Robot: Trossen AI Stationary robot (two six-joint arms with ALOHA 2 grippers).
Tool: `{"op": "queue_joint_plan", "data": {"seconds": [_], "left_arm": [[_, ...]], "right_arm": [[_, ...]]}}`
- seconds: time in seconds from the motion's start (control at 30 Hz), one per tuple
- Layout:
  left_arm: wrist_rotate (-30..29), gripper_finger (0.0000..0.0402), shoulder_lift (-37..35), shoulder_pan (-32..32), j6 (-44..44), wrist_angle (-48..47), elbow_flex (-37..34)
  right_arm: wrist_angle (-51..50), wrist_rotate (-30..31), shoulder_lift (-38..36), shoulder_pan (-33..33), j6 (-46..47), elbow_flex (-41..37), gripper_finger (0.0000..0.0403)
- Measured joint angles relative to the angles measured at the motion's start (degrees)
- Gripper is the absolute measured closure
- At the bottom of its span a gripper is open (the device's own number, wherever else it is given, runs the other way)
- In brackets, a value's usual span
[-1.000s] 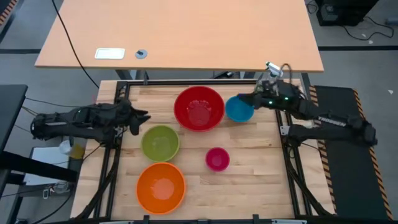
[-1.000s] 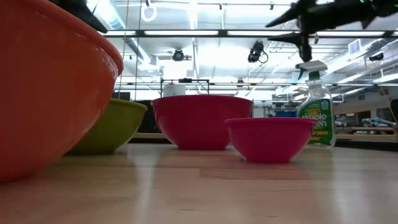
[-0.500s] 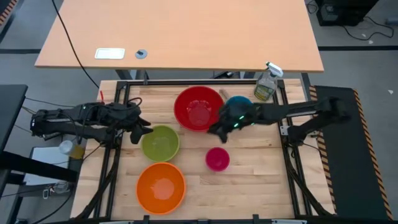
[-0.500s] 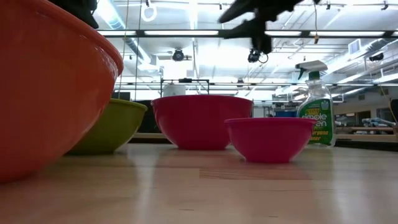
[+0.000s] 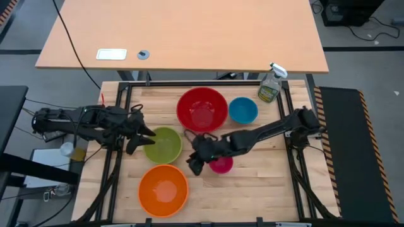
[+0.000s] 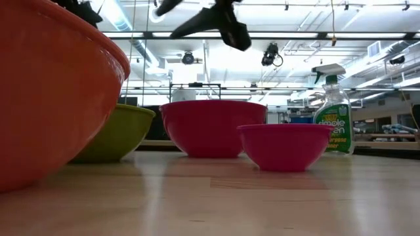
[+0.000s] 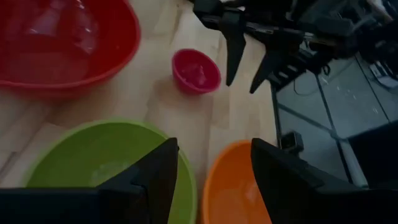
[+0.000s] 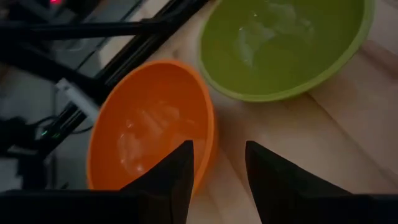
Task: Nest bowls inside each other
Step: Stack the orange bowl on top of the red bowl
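Behind my work surface, a tan desk [image 5: 183, 34] is sitting under the overhead camera, and the low camera is looking into a bright room with ceiling light strips. I am working on a slatted wooden table [image 5: 252, 183] inside a black frame.

Five bowls are lying apart on it, none nested. The red bowl [image 5: 202, 110] is sitting toward the far edge at the middle. The orange bowl [image 5: 163, 190] is resting at the near edge, left of centre. The lime green bowl [image 5: 163, 144] is sitting between those two, toward the left side. The blue bowl [image 5: 242, 110] is standing just beside the red one on its right. The magenta bowl [image 5: 221, 162] is lying near the table's middle.

A clear spray bottle [image 5: 271, 84] with greenish liquid is standing at the far right corner.

My left arm is reaching in from the left, its left gripper [image 5: 140, 140] hovering at the green bowl's left rim; its fingers [image 7: 155, 177] are standing spread and pinching nothing.

My right arm is stretching across from the right, its right gripper [image 5: 194, 165] hanging above the wood just left of the magenta bowl; its fingers [image 8: 177, 168] are parted with an empty gap between them.
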Motion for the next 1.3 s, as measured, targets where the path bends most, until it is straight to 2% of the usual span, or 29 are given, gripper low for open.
{"op": "queue_joint_plan", "data": {"seconds": [0.2,0.43,0.53,0.7,0.83,0.97,1.13,1.3], "left_arm": [[-0.1,0.0196,0.0,-1.3,-1.5,-0.2,0.0],[-0.1,0.0196,0.0,-1.4,-2.0,-1.1,0.0],[-0.2,0.0196,0.0,-1.4,-1.8,-1.1,0.0],[-2.4,0.0196,0.0,-1.4,-0.9,-1.0,0.0],[-4.8,0.0196,0.0,-1.3,-0.8,-0.9,0.0],[-5.0,0.0196,0.0,-1.3,-0.8,-1.0,0.0],[-5.0,0.0196,0.0,-1.3,-1.1,-1.0,0.0],[-5.1,0.0196,0.1,-1.2,-1.1,-1.0,0.0]], "right_arm": [[-9.7,4.0,6.5,2.9,4.9,9.7,0.0251],[-11.9,3.9,6.9,4.2,8.7,10.0,0.0247],[-12.0,3.1,6.9,4.3,8.5,10.0,0.0225],[-9.8,1.3,8.5,4.4,7.9,9.9,0.0162],[-2.7,-0.2,12.2,4.8,6.3,9.9,0.0136],[-3.9,0.5,14.9,5.1,7.6,10.4,0.0142],[-5.4,7.2,15.0,5.5,6.0,11.0,0.0161],[-4.5,6.1,15.8,5.5,3.4,11.1,0.0175]]}}
